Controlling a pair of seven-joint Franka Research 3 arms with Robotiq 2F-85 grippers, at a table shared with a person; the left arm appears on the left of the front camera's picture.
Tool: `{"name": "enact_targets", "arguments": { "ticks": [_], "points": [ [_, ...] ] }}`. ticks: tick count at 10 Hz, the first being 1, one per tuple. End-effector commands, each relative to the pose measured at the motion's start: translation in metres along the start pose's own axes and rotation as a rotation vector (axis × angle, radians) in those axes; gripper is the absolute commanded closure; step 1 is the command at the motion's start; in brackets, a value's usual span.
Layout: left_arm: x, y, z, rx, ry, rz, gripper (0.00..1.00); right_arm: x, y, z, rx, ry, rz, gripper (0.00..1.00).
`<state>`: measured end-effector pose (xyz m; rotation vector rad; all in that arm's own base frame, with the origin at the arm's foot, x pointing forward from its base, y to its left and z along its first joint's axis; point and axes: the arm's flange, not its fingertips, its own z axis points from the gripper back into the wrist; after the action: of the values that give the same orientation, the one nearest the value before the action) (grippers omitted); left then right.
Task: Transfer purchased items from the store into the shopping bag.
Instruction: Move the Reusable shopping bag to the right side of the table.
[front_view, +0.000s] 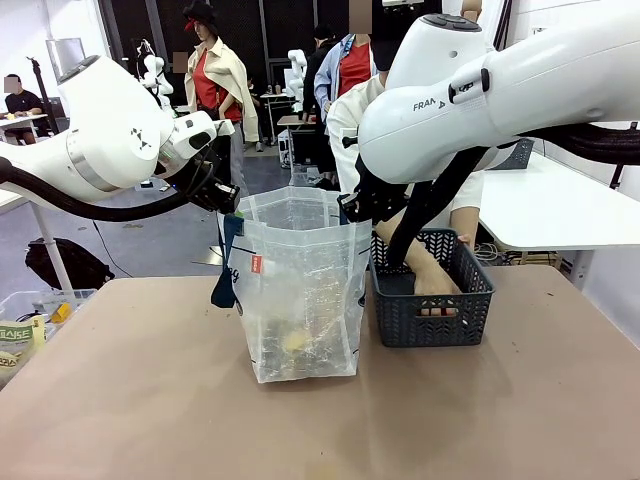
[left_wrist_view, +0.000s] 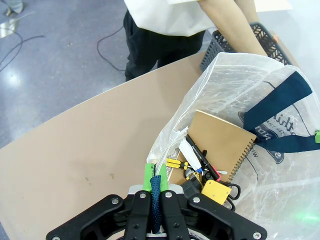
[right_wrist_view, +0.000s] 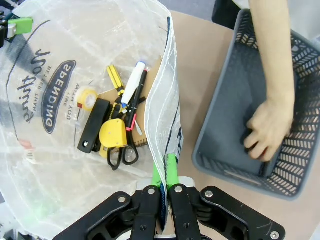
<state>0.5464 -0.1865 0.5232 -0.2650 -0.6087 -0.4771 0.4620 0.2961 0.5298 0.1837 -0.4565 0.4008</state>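
Note:
The clear shopping bag (front_view: 300, 290) stands upright mid-table, its mouth held wide. My left gripper (front_view: 228, 203) is shut on its dark blue strap (left_wrist_view: 156, 192) at the left rim. At the right rim my right gripper (front_view: 352, 208) is shut on the bag's edge (right_wrist_view: 165, 150). Purchased items lie inside the bag: a brown spiral notebook (left_wrist_view: 220, 142), a yellow tape measure (right_wrist_view: 114, 134), scissors (right_wrist_view: 122, 154), a marker (right_wrist_view: 134, 84) and a tape roll (right_wrist_view: 86, 97). Right of the bag sits the store, a dark grey lattice basket (front_view: 430, 318), with the person's hand (right_wrist_view: 270, 127) reaching into it.
The person stands at the far side of the brown table (front_view: 150, 400), leaning an arm (front_view: 415, 255) into the basket. A clear bin with packets (front_view: 25, 325) sits off the table, beside its back left edge. A white table (front_view: 560, 205) stands behind on the right.

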Motion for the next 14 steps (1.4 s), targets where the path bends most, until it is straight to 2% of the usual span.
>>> {"name": "enact_targets", "arguments": {
  "ticks": [1, 14],
  "points": [
    [-0.0007, 0.0006, 0.0042, 0.008, -0.013, 0.010, 1.00, -0.0008, -0.0020, 0.0005, 0.015, -0.003, 0.006, 1.00],
    [-0.0007, 0.0006, 0.0042, 0.008, -0.013, 0.010, 1.00, -0.0008, -0.0020, 0.0005, 0.015, -0.003, 0.006, 1.00]
  ]
}}
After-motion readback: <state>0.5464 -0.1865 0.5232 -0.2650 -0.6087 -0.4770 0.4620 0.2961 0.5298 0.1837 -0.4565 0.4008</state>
